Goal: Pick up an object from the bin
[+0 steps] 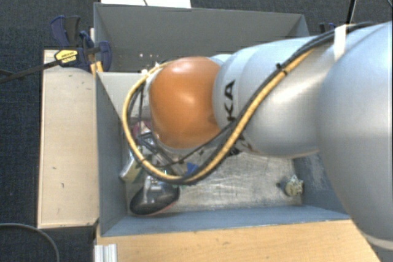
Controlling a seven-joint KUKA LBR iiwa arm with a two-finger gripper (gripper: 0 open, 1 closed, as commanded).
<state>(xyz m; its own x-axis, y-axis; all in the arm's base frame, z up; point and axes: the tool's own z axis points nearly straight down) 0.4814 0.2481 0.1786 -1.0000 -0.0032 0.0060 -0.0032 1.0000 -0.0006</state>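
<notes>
Where my arm (295,101) dips: bin (202,27), 8 o'clock.
My gripper (147,170): state I cannot tell.
Just beside: dark rounded thing (153,200).
4 o'clock: small lump (290,186).

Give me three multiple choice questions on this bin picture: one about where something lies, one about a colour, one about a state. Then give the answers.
1. Where in the grey metal bin does the small greenish-tan lump lie?
A) on the floor, toward the view's lower right
B) on the far rim
C) in the far left corner

2. What colour is the rounded cover on the arm's wrist?
A) blue
B) orange
C) green

3. What is the state of the dark shiny rounded object at the bin's lower left?
A) lifted clear above the bin
B) lying low by the near wall
C) lying outside on the carpet

Answers:
1 A, it sits alone on bare floor at the lower right.
2 B, the dome is plainly orange.
3 B, it rests inside the bin against the near wall, just below the wrist.
</notes>
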